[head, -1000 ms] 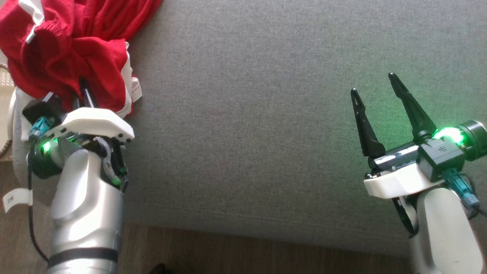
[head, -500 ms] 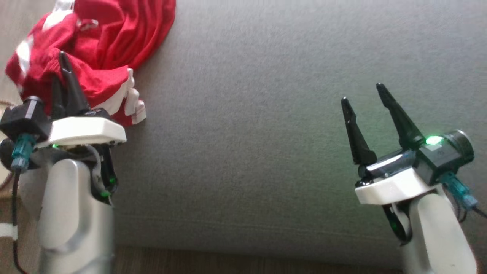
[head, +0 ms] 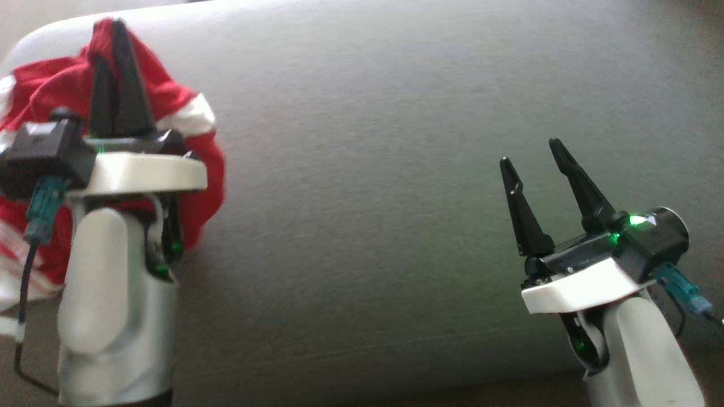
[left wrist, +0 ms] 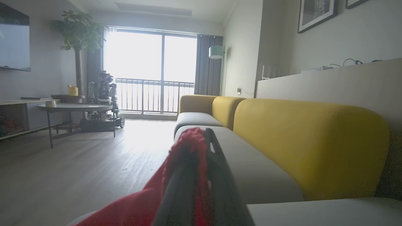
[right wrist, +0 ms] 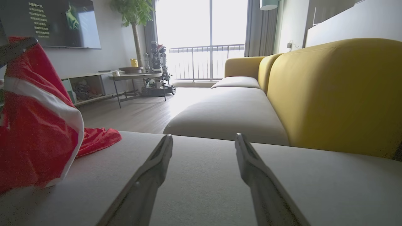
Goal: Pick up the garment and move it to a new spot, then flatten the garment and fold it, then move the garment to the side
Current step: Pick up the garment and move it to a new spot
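Since its two fingers are pressed together on a fold of cloth near the tips, the left claw has hold of the red shirt. The rest of it hangs down around and behind the wrist, with a white stripe showing. In the right wrist view the shirt drapes from the raised claw and its lower end trails on the cushion. The right claw is spread wide, holds nothing and hovers well apart over bare cushion. Versus a second ago: the shirt was heaped beyond the left claw with the fingers buried in it, and now it hangs below the tips. The head camera has shifted too, so the cushion's rounded far edge shows at the top. The right claw's spread is unchanged. The surface is a gray sofa seat with a yellow backrest. Room: wood floor, big balcony window, round table, potted plant, wall screen.
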Tool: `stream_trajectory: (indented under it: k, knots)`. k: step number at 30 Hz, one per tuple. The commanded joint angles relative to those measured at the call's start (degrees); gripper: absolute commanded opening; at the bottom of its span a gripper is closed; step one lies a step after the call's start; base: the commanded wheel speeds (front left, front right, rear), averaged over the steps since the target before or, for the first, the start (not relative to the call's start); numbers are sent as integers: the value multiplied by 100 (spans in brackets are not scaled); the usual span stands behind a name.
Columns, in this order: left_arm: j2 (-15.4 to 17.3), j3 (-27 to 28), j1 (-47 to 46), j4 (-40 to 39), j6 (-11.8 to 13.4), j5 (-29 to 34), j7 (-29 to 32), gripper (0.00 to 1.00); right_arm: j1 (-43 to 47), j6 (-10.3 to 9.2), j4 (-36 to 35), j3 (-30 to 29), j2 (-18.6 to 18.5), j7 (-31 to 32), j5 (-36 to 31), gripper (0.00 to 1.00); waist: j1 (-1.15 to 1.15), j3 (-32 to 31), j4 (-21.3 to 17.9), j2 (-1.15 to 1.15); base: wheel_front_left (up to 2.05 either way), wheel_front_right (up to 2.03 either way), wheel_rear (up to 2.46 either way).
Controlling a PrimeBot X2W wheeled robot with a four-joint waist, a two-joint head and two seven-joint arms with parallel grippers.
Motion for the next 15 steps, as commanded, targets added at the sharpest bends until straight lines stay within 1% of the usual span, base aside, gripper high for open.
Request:
stream_trajectory:
  k: [1, 6, 15]
  knots:
    - [160, 111, -365, -244, -20, 66, -28, 0, -127, -1, -200, 134, -18, -51, 38, 100, 1, -5, -383, 0, 0, 0, 0]
    - [142, -162, -893, -52, -173, 75, -28, 0, -163, -1, -208, 73, -18, -51, 104, 100, 1, 85, -913, 0, 0, 0, 0]
    - [105, -599, -1966, 699, -445, -159, -28, 0, -336, -1, -310, 34, -18, -51, 355, 100, 1, 454, -1815, 0, 0, 0, 0]
